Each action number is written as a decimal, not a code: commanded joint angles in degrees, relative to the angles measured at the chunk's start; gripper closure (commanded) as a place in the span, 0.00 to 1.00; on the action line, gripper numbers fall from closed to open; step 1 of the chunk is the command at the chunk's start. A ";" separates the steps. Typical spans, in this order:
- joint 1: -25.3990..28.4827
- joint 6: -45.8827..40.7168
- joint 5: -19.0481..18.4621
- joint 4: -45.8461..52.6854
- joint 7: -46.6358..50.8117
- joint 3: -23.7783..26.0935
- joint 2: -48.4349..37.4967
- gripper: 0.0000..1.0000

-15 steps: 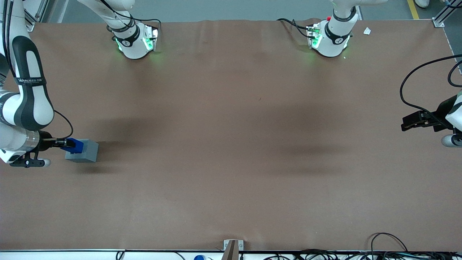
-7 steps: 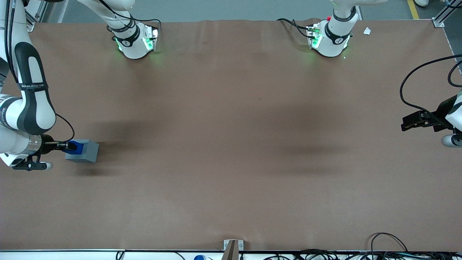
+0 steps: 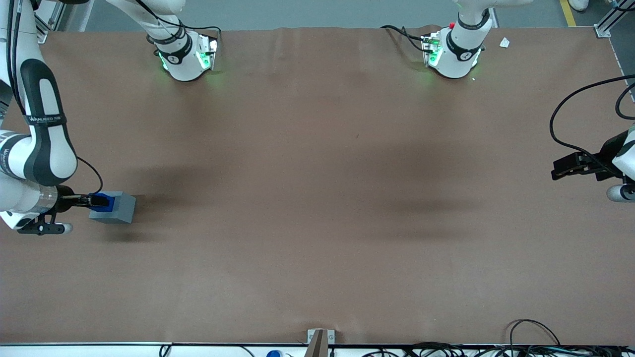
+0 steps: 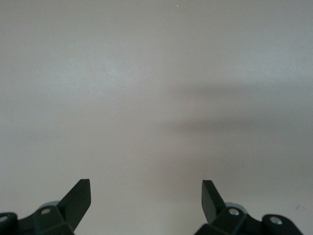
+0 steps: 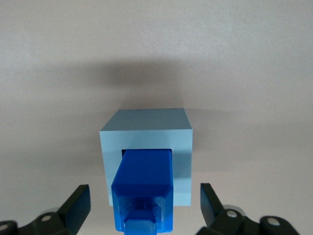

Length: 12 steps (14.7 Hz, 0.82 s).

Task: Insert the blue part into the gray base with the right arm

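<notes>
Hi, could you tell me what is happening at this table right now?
The right arm is fitting the blue part into the gray base, which sits on the brown table toward the working arm's end. The blue part stands in the square recess in the base's top, with its upper portion sticking out above it. The gripper is directly over the part with its fingers spread apart and not touching it, so the part looks released.

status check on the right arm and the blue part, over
Gripper open at the gray base, jaws clear of both sides. Blue part seated in the base's recess, sticking out. Nothing in the way.
</notes>
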 commanded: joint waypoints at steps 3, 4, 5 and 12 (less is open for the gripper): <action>-0.20 -2.16 0.84 1.21 -0.17 0.82 -0.88 0.00; -0.20 -4.00 0.84 2.17 -0.35 0.82 -2.02 0.00; -0.29 -5.93 0.84 3.48 -0.26 0.90 -2.64 0.00; 0.77 -26.68 1.02 17.29 0.26 1.08 -9.48 0.00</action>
